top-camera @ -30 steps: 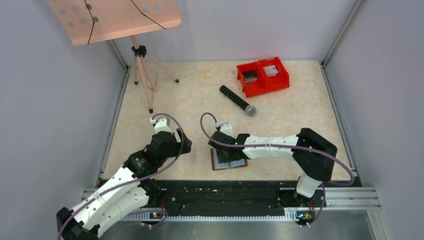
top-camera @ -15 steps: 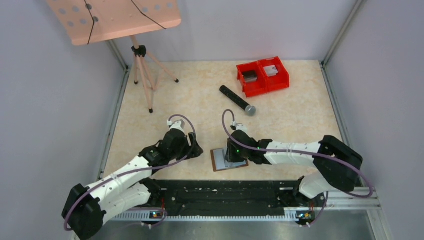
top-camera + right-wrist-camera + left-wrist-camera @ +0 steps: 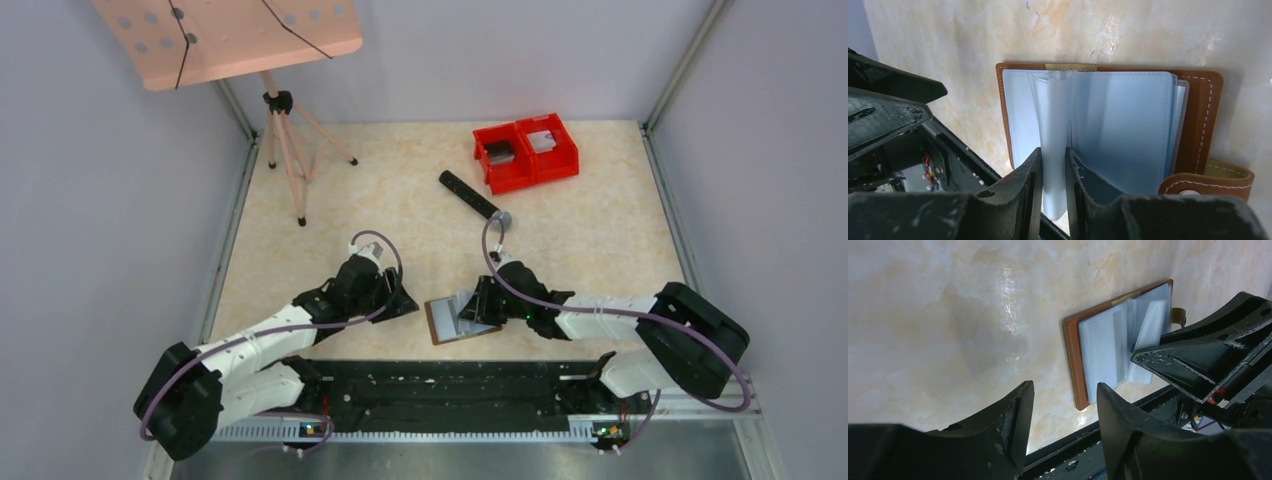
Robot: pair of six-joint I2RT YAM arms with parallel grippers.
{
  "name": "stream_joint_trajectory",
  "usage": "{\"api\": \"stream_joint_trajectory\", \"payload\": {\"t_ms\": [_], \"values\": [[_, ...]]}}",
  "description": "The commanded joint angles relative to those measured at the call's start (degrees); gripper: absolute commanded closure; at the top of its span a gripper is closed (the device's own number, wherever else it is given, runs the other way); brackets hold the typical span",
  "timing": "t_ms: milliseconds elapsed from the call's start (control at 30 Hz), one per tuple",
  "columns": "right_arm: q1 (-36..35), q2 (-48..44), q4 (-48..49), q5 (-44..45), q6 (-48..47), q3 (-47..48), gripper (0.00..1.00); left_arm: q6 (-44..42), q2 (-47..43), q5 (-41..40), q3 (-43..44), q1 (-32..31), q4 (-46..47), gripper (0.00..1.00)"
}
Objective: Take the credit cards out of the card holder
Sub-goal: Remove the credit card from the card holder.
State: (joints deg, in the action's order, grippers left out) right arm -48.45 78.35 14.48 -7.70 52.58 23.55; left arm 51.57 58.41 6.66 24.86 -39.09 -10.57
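Beige marble-look table (image 3: 600, 250), smooth and glossy, takes up the middle of the top view. Upper left of that view: a music stand (image 3: 230, 35) with a salmon perforated desk on a thin tripod, its desk cut off by the frame's top edge. Upper right of centre: red twin plastic bins (image 3: 526, 152) with grey contents I can't identify. Just below and left of them lies a black microphone (image 3: 468, 195); my right arm's cable crosses its grey head. Only the top view shows these.

My left gripper (image 3: 400, 300) sits low at centre-left. Its wrist view shows the scuffed black fingers spread, released, with nothing between them (image 3: 1064, 390), just beside the holder's near edge.

The card holder (image 3: 447, 322) lies open flat at lower centre, close to the black base rail, partly hidden under my right gripper (image 3: 475, 305). The wrist views give what the top view can't: tan stitched leather outside, translucent grey-blue plastic pockets inside (image 3: 1128, 125).

Right fingers are clenched (image 3: 1053, 165) on one inner leaf (image 3: 1050, 115), which stands up off the stack. I can't tell whether the pockets hold cards.

The brown snap tab (image 3: 1208, 180) is at lower right of the right wrist view, partly cut off.
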Motion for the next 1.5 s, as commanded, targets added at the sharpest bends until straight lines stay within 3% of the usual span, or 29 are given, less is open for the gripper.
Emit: {"api": "stream_joint_trajectory", "payload": {"t_ms": [0, 133, 400, 467, 600, 700, 967, 1200, 1300, 1467], "values": [[1.9, -3.1, 5.6, -3.4, 1.9, -1.2, 0.77, 1.8, 2.2, 2.3, -0.3, 0.0, 6.1, 0.48], [2.5, -4.4, 7.8, -4.7, 3.1, -2.7, 0.77, 3.5, 5.2, 4.3, -0.7, 0.0, 9.2, 0.57], [3.3, -2.9, 15.1, -8.8, 5.5, -4.0, 0.8, 4.7, 7.9, 4.3, 0.3, 0.1, 8.3, 0.54], [3.3, -3.9, 11.1, -7.3, 4.4, -3.1, 0.79, 4.2, 7.9, 4.3, 0.4, 0.0, 8.1, 0.54], [3.3, -8.8, -1.3, -1.3, 0.9, -0.3, 0.64, 3.5, 8.0, 5.4, 0.4, 0.0, 9.3, 0.54], [3.3, -12.4, -9.1, 4.1, -0.6, 1.4, 0.58, 2.8, 8.8, 7.8, 0.8, -0.2, 12.2, 0.55], [3.1, -15.4, -22.3, 10.3, -4.0, 7.6, 0.54, 2.0, 12.2, 9.7, 2.2, -0.7, 14.6, 0.6], [2.2, -18.1, -22.6, 9.4, -4.8, 10.9, 0.54, -0.7, 15.5, 13.4, 4.7, -0.8, 17.0, 0.6], [1.1, -16.6, -23.5, 9.3, -5.9, 12.4, 0.48, -0.9, 13.5, 9.5, 5.7, -0.7, 13.5, 0.63], [-6.1, -9.9, -28.0, 15.8, -5.8, 17.4, 0.37, -0.6, 2.1, -10.8, 7.4, 0.0, -3.6, 0.59]]}}
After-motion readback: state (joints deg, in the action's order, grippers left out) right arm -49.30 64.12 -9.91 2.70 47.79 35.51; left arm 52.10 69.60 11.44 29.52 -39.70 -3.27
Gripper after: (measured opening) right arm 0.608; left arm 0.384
